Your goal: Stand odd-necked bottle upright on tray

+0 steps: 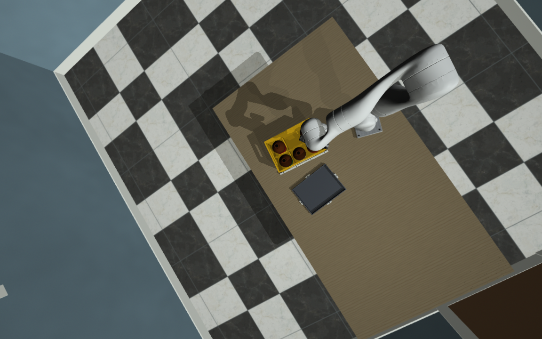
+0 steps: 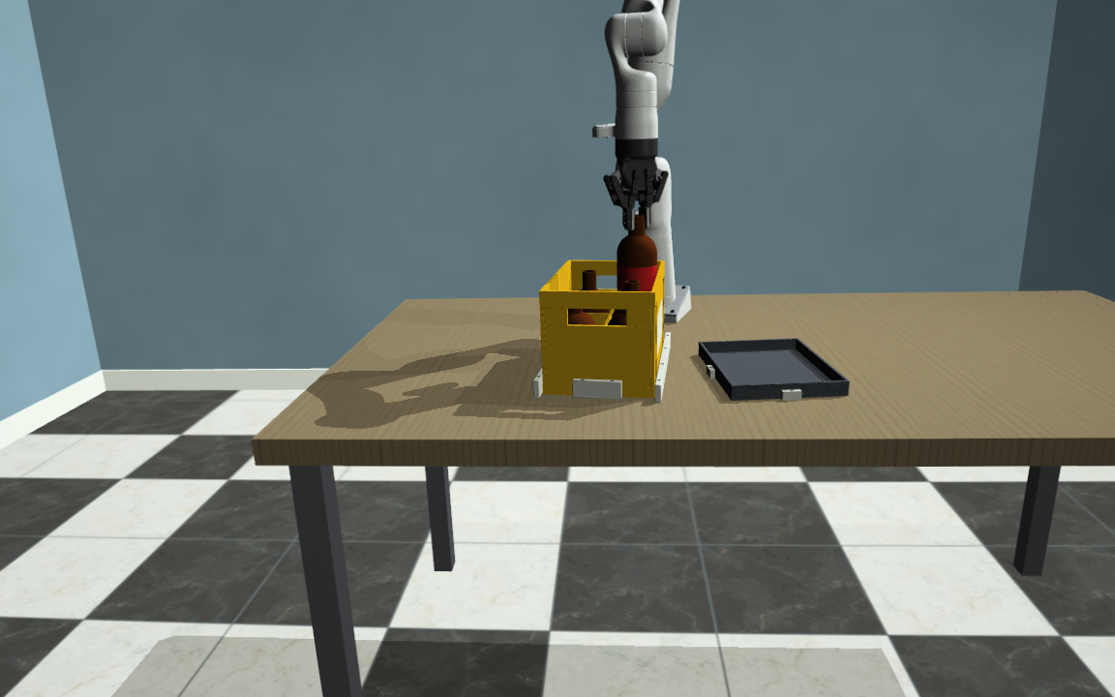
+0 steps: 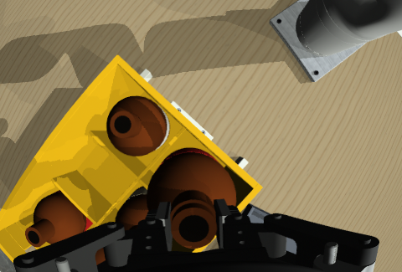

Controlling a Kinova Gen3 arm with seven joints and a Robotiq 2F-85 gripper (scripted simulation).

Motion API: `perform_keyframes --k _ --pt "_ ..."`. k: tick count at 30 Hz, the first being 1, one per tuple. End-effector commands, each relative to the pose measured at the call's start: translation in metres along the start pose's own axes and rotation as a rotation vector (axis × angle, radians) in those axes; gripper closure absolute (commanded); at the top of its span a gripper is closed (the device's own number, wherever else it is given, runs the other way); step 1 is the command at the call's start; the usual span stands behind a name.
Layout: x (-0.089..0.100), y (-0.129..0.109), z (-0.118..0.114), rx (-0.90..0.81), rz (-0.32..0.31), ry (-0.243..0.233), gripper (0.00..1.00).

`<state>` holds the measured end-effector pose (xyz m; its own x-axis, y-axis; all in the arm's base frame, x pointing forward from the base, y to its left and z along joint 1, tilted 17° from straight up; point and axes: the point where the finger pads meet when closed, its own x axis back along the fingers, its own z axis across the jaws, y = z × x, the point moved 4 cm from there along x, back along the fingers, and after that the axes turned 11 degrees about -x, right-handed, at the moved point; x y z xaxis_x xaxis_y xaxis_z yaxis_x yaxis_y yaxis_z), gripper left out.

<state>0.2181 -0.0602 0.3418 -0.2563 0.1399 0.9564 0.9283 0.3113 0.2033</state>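
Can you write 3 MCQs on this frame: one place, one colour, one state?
1. Where is the tray relative to the crate in the exterior view?
A. To its right, apart from it
B. Inside it
C. Stacked on top of it

2. What colour is the crate?
A. Blue
B. Yellow
C. White

3. What is the gripper doing?
A. Open above the tray
B. Shut on nothing beside the crate
C. Shut on the neck of a brown bottle

Key:
1 A: bare table shows between the two.
2 B: its walls are yellow in all three views.
3 C: in the wrist view a finger sits on each side of the neck, and the bottle stands higher than the others in the crate.
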Motion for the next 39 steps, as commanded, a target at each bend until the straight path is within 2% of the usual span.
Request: perform_keyframes --k 1,16,39 --pt "0.002 0.001 -0.001 0.001 -0.005 -0.005 1.00" --pt "0.015 0.001 0.000 0.001 -0.005 -0.005 1.00" --pt "0.017 0.001 0.000 0.001 -0.005 -0.005 1.00"
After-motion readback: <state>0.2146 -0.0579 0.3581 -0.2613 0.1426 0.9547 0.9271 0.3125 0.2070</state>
